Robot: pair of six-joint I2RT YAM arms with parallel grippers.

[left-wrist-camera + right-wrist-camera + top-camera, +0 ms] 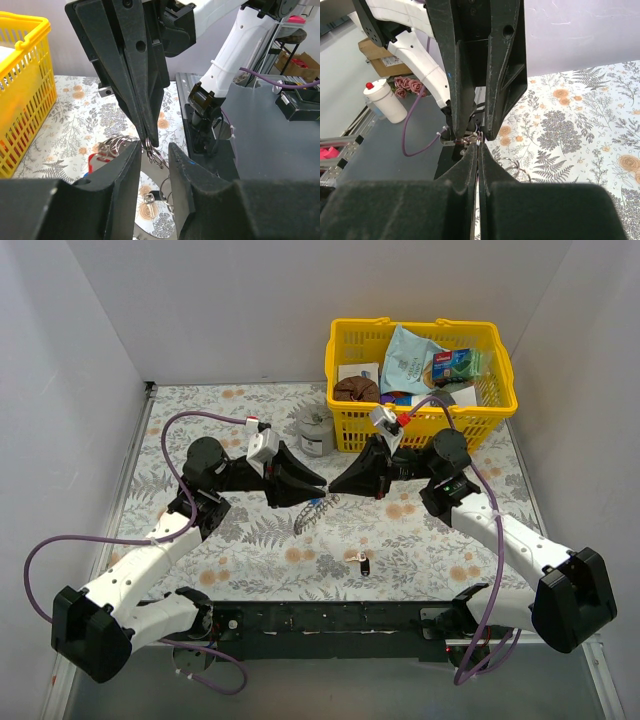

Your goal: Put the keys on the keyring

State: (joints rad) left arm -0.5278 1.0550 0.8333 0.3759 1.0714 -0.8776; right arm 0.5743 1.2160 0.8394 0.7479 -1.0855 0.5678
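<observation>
Over the table's middle, my two grippers meet tip to tip. My right gripper [334, 486] [478, 145] is shut on the keyring [315, 512], a silvery strand of wire loops that hangs from the pinch well above the floral cloth. My left gripper [322, 484] [154, 147] has its jaws a finger's width apart. They straddle the right fingertips [149, 140] and the keyring [156, 156] loops, and I see no firm contact. One loose key [362, 562] [148, 201] with a dark head lies flat on the cloth nearer the arm bases.
A yellow basket [420, 430] full of packets stands at the back right, just behind the right arm. A grey tin cup [316, 430] sits to its left. The basket's wall [20, 100] fills the left of the left wrist view.
</observation>
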